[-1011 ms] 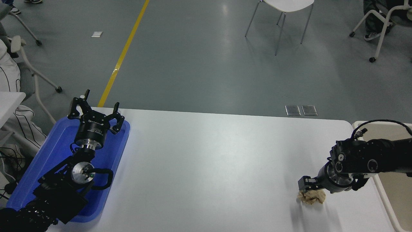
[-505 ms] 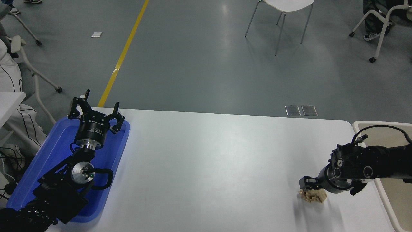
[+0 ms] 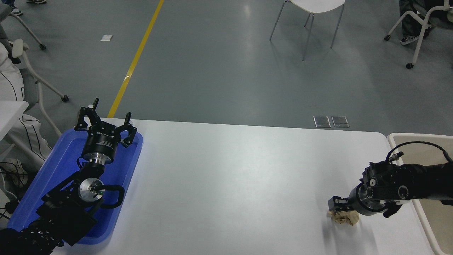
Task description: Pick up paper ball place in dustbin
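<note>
Crumpled tan paper ball (image 3: 343,216) lies on the surface's near right; cream dustbin (image 3: 417,205) stands just right.

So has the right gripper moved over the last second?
Yes. The right gripper has sunk slightly toward the table's near edge, staying over the paper ball.

The left arm comes in from the lower left corner and points away from the camera, its left gripper (image 3: 105,121) raised with fingers spread wide. The right arm reaches in from the right edge, wrist bent leftward and down, the right gripper (image 3: 336,209) low; its fingers are mostly hidden.
</note>
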`<action>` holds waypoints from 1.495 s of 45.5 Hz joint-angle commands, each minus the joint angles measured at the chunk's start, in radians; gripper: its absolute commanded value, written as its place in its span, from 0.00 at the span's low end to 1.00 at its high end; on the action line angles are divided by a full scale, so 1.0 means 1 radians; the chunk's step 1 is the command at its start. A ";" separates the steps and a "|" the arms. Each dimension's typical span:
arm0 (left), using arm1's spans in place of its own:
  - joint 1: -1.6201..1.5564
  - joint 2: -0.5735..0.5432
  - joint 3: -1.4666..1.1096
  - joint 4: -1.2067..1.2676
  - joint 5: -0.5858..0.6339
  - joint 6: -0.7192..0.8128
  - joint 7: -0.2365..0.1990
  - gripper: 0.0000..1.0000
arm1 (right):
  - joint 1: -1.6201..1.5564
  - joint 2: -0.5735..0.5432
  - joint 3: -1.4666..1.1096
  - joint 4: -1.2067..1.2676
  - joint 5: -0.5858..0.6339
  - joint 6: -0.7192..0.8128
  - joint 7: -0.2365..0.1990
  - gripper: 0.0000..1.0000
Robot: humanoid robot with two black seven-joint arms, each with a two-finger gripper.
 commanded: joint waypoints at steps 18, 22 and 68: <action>-0.001 0.000 0.000 0.000 0.000 0.000 0.000 1.00 | -0.016 -0.014 0.022 0.006 0.074 0.079 -0.001 0.00; -0.001 0.000 0.000 0.000 0.000 0.000 0.000 1.00 | -0.002 -0.020 0.022 0.006 0.077 0.126 -0.001 0.00; -0.001 0.000 0.000 0.000 0.000 0.000 0.000 1.00 | 0.683 -0.247 -0.114 0.205 0.176 0.583 -0.001 0.00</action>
